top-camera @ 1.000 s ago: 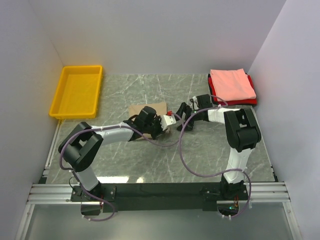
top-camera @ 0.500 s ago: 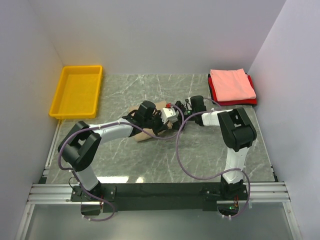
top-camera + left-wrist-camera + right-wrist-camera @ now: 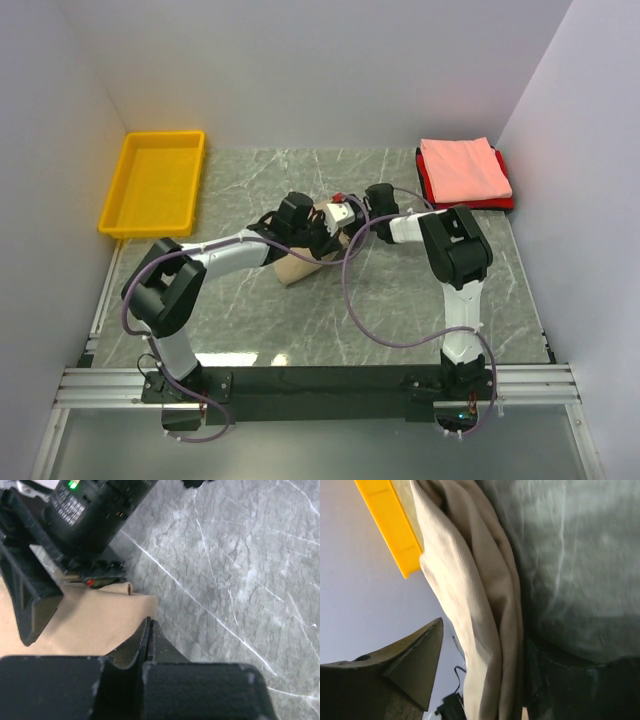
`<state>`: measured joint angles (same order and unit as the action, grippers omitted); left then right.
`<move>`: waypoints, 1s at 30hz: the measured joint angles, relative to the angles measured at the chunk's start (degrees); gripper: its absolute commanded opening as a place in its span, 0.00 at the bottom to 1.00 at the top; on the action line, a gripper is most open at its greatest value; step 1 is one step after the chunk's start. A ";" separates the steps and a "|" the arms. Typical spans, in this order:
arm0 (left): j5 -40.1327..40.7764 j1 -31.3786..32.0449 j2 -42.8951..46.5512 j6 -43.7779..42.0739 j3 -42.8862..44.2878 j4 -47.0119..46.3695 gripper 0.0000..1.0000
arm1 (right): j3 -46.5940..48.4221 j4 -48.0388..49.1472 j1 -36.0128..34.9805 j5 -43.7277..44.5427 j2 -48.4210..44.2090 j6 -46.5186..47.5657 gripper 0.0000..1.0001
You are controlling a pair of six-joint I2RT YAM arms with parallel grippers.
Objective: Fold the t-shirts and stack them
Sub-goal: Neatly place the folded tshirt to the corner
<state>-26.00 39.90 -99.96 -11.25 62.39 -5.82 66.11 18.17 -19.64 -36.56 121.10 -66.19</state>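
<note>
Sticker [image 3: 67, 499]: upper left, print unreadable
Left gripper [image 3: 149, 626]: clenched on tan t-shirt [image 3: 95, 625] edge
Right gripper [image 3: 485, 640]: open, closing on tan t-shirt folds

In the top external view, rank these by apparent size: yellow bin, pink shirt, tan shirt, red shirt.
1. yellow bin
2. pink shirt, folded, lying on the red one
3. tan shirt and red shirt: not ranked. The arms cover most of the tan one, and only a rim of the red shows.

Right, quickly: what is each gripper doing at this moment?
Left gripper: closed, pinching the tan t-shirt at its edge.
Right gripper: still closing on the same tan t-shirt.
</note>
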 measured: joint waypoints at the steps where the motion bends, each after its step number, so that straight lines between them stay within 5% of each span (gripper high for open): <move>1: -0.13 -0.02 -0.26 0.11 0.28 0.00 0.01 | 0.50 0.11 -0.15 0.48 0.39 0.00 0.61; 4: -0.33 -0.09 -0.74 0.26 0.59 -0.09 0.01 | 1.88 0.22 -0.57 1.46 1.53 0.24 0.52; 6: -0.46 -0.11 -1.05 0.42 0.74 -0.09 0.01 | 2.69 0.15 -0.79 2.16 2.10 0.92 0.29; 7: -0.55 -0.13 -1.14 0.44 0.81 -0.04 0.02 | 3.10 -0.35 -0.85 2.51 2.27 1.66 0.06; 8: -0.55 -0.15 -1.18 0.46 1.01 0.28 0.05 | 3.58 -0.98 -0.85 2.73 2.38 3.13 0.00; 18: -4.37 -7.37 2.10 5.55 3.89 6.16 0.71 | 13.84 -21.31 0.07 9.31 -0.66 28.11 0.00; 21: -4.07 -10.73 5.75 6.21 4.81 9.88 0.99 | 16.17 -27.47 1.79 12.52 -3.43 37.68 0.00; 30: -0.07 -14.05 12.50 5.88 6.97 18.32 0.99 | 23.47 -39.50 10.67 23.12 -6.14 59.80 0.00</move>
<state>-26.06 25.85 -87.46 -5.37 69.36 12.49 89.58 -21.32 -8.97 -13.43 114.96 -6.39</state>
